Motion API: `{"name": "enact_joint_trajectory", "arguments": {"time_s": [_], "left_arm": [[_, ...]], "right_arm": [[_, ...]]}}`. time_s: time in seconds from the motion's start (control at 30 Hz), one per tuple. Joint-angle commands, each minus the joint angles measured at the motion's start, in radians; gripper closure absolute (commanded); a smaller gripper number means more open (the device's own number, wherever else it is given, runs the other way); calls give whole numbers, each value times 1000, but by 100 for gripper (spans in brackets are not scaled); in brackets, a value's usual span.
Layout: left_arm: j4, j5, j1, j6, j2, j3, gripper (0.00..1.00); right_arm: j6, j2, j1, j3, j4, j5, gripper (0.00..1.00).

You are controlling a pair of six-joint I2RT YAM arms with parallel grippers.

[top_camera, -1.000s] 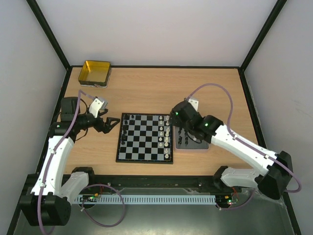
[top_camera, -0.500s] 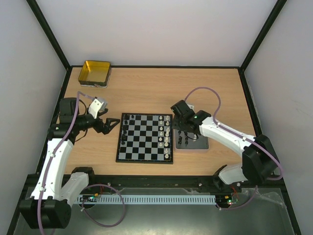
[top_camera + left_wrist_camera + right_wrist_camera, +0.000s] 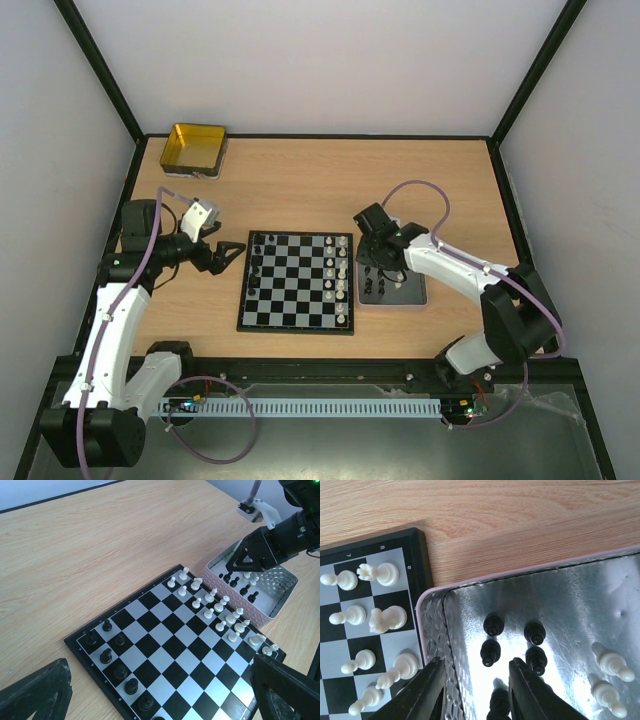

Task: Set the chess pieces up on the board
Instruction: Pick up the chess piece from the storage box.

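Tabletop (image 3: 300, 190); right arm (image 3: 450, 262) (fingers (image 3: 427, 690) parted) over tray (image 3: 570, 595)

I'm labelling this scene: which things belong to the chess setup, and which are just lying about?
Job: board; white pieces; black pieces; metal tray holding the remaining pieces.
Lying about: gold tin.

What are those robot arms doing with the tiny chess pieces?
They're setting up a chess game. The right claw hangs open over some black pieces waiting in the metal tray. The left claw is open too, holding nothing, beside the board. White pieces line one side of it; the black side is only part filled.
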Motion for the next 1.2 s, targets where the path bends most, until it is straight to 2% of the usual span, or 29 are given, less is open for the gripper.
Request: {"name": "enact_joint_trajectory", "arguments": {"time_s": [0.0, 0.7, 0.93, 1.03, 1.17], "left_arm": [[3, 19, 7, 16, -4, -10, 4], [-13, 3, 6, 98, -103, -18, 2], [14, 15, 6, 83, -109, -51, 2], [12, 14, 6, 85, -109, -54, 2], [11, 20, 6, 88, -110, -56, 2]], "right_arm": [[-17, 28, -17, -21, 37, -26, 66], [-31, 33, -32, -34, 46, -21, 68], [-31, -10, -85, -54, 34, -20, 68], [-32, -17, -106, -71, 35, -28, 73], [-39, -11, -118, -86, 45, -33, 73]]}}
